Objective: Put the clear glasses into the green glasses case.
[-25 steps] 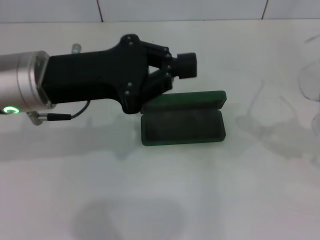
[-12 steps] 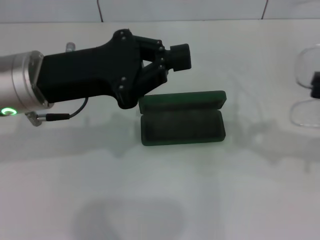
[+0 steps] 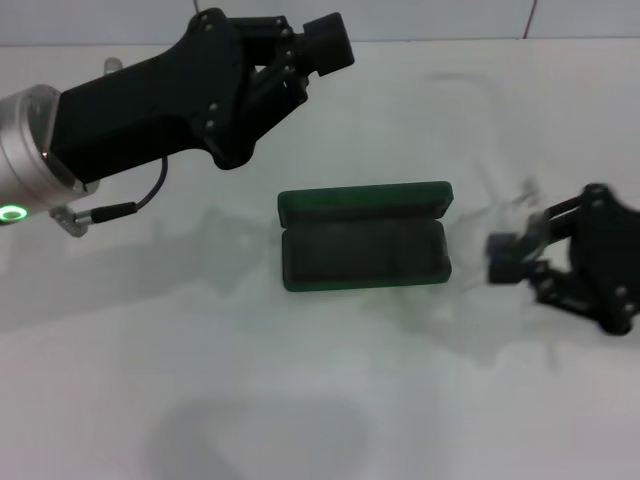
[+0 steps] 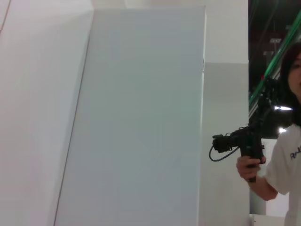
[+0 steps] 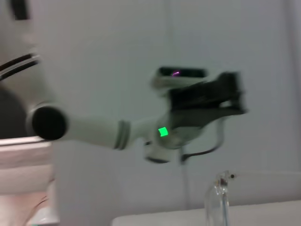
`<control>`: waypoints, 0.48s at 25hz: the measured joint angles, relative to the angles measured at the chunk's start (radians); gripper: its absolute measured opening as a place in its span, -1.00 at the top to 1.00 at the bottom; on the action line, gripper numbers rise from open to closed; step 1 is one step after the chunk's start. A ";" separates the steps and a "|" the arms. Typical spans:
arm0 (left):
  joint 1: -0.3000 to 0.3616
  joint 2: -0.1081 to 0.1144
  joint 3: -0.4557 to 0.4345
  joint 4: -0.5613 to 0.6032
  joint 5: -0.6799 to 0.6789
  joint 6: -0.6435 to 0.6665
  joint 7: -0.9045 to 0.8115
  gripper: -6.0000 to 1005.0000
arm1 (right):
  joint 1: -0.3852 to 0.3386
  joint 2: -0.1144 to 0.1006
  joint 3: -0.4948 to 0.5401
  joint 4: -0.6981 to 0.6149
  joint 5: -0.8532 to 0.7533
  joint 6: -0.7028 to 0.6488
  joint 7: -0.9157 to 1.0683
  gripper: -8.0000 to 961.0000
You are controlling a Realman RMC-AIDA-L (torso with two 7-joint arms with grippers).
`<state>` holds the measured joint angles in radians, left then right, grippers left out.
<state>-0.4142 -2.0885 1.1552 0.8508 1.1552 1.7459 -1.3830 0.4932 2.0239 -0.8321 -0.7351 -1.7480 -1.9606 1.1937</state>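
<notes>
The clear glasses (image 3: 500,215) are hard to make out from the head view: only faint, blurred outlines show just beside the right end of the green glasses case (image 3: 364,236), between it and the right gripper (image 3: 505,258). In the right wrist view a transparent piece of the glasses (image 5: 220,200) stands up close to the camera, its lower part cut off by the picture's edge. That gripper is smeared, and whether its jaws are open, closed or holding the glasses cannot be told. Its arm is cut off at the picture's edge.

The case lies open on the white table (image 3: 300,400), lid folded back on the far side, dark inside facing up.

The left gripper (image 3: 325,45) is raised above the table, up and to the left of the case and well apart from it, its black body slanting toward the far wall. Its jaws look drawn together on nothing. The silver arm behind it carries a green light (image 3: 12,214). The left wrist view shows none of the table, only a pale wall panel (image 4: 141,117) and a person (image 4: 282,160) holding a black camera rig (image 4: 237,143). The right wrist view shows the left arm (image 5: 141,127) across the scene, blurred.
</notes>
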 joint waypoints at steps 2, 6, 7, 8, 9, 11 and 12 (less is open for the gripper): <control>0.000 -0.001 0.003 0.000 -0.001 0.004 0.000 0.94 | 0.012 0.003 -0.066 0.015 0.018 0.018 -0.024 0.73; -0.004 -0.003 0.005 -0.017 -0.002 0.008 0.000 0.94 | 0.023 0.004 -0.210 0.022 0.106 0.064 -0.051 0.73; -0.008 -0.003 0.006 -0.029 -0.003 0.009 0.001 0.94 | 0.025 0.004 -0.241 0.016 0.129 0.076 -0.056 0.73; -0.012 -0.003 0.006 -0.039 -0.004 0.009 0.001 0.94 | 0.026 0.004 -0.270 0.009 0.148 0.089 -0.059 0.73; -0.017 -0.003 0.006 -0.046 -0.004 0.009 0.002 0.94 | 0.029 0.004 -0.296 0.002 0.168 0.102 -0.064 0.73; -0.024 -0.003 0.007 -0.059 -0.004 0.009 0.002 0.94 | 0.037 0.004 -0.315 -0.001 0.187 0.115 -0.071 0.73; -0.026 -0.003 0.007 -0.065 -0.004 0.010 0.002 0.94 | 0.042 0.004 -0.321 -0.001 0.195 0.120 -0.076 0.73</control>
<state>-0.4404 -2.0912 1.1622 0.7862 1.1512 1.7554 -1.3808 0.5351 2.0279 -1.1533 -0.7360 -1.5528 -1.8407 1.1180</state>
